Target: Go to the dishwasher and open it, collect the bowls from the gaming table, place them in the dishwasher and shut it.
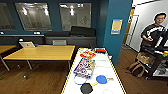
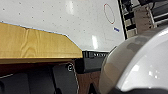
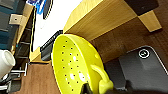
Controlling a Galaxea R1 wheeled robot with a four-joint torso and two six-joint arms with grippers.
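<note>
At the far left of the head view stood a long yellow wooden counter [image 1: 41, 52] carrying an open silver laptop [image 1: 27, 44], with a dark sofa [image 1: 71, 37] against the teal wall behind it. To its right, straight ahead of the robot, ran the gaming table [image 1: 107, 67], a long white counter edged in yellow. Colourful game boxes [image 1: 85, 66] lay along its middle. Nearer the robot sat a round blue paddle [image 1: 101, 79] and a round black paddle [image 1: 86, 88], with a pale ring-shaped item just beside them that was too blurred to name. Farther right, past a teal pillar [image 1: 117, 30], a person [image 1: 153, 32] stood by a rig on the wooden floor.

In the left wrist view a smooth white rounded bowl-like form [image 2: 140, 65] loomed close to the camera; whether the left gripper pinched it, I could not tell. In the right wrist view a yellow-green perforated bowl with a small handle [image 3: 75, 70] hung over the floor, and the right gripper [image 3: 96, 87] seemed pinched on its handle, though the fingers were indistinct.

The step in hand looked like collecting bowls from the gaming table.
</note>
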